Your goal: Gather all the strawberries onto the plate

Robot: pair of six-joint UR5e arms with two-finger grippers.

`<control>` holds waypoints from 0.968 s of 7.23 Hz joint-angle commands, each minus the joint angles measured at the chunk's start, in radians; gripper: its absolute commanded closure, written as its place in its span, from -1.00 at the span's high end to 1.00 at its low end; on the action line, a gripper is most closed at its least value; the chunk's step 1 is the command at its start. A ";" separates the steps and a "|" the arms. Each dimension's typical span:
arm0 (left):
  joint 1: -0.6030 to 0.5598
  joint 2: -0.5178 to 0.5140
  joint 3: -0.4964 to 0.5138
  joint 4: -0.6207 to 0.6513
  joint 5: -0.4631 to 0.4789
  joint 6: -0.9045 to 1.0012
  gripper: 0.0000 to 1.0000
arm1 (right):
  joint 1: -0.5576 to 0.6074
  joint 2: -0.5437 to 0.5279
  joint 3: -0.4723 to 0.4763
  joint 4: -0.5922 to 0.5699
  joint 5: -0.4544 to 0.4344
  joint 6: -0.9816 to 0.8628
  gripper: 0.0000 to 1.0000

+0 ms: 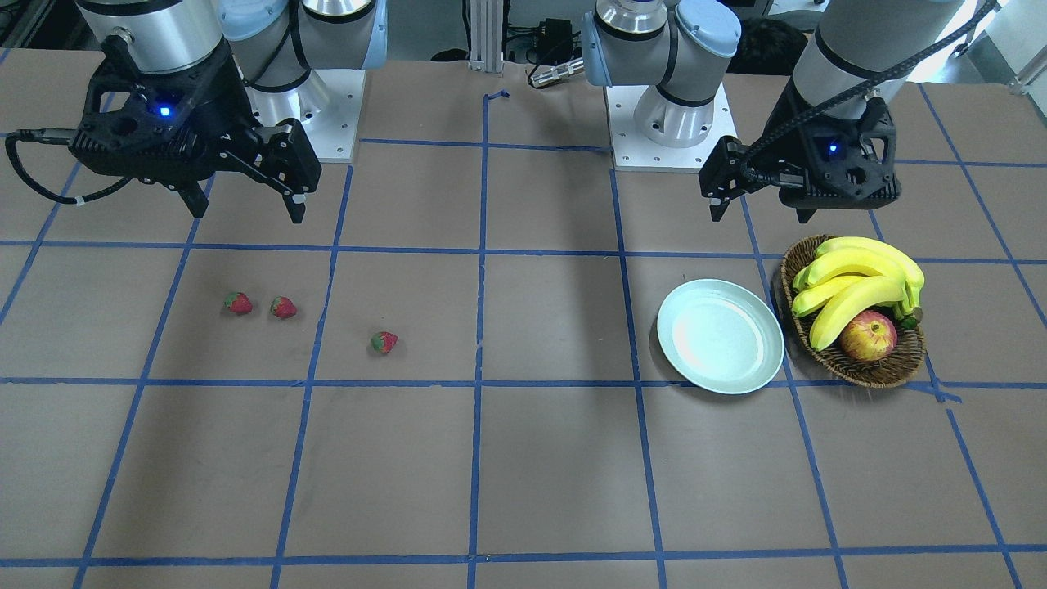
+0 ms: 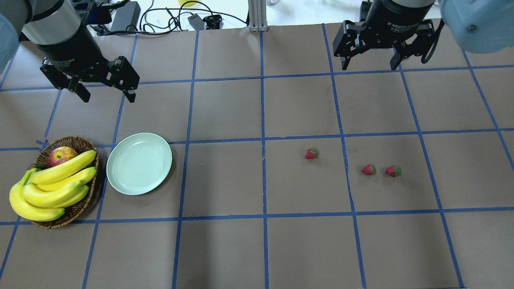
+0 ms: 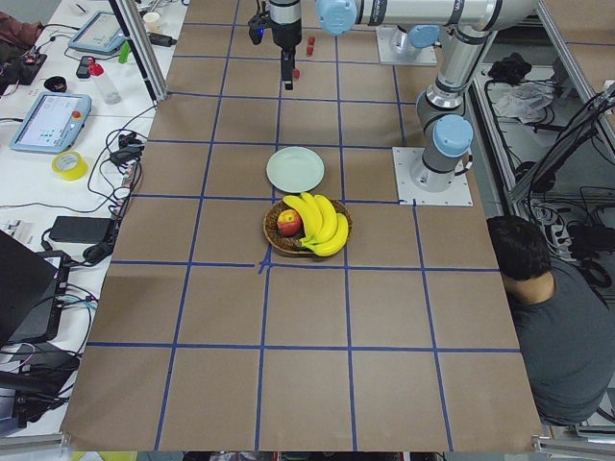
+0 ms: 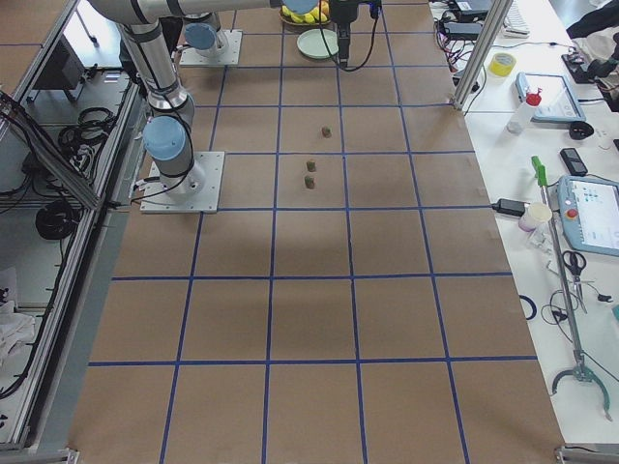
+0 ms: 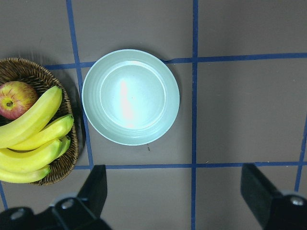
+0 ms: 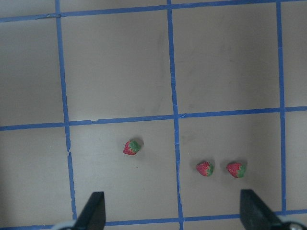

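Three small red strawberries lie on the brown table on my right side: one point(image 2: 311, 153) nearer the middle and two point(image 2: 368, 169) point(image 2: 393, 171) close together. They also show in the right wrist view point(image 6: 132, 147) point(image 6: 205, 168) point(image 6: 235, 169). The pale mint plate point(image 2: 139, 163) sits empty on my left side, next to the basket, and shows in the left wrist view point(image 5: 130, 96). My left gripper point(image 2: 108, 98) is open and empty, high above the table beyond the plate. My right gripper point(image 2: 369, 66) is open and empty, high beyond the strawberries.
A brown wicker basket point(image 2: 76, 140) with bananas point(image 2: 52, 184) and a red-yellow apple point(image 2: 61, 155) sits just off the plate's left side. Blue tape lines grid the table. A seated person point(image 3: 548, 307) shows in the exterior left view, off the table.
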 commanded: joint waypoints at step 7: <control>0.004 0.000 -0.003 0.001 -0.001 0.002 1.00 | 0.043 0.168 0.006 -0.020 0.014 0.063 1.00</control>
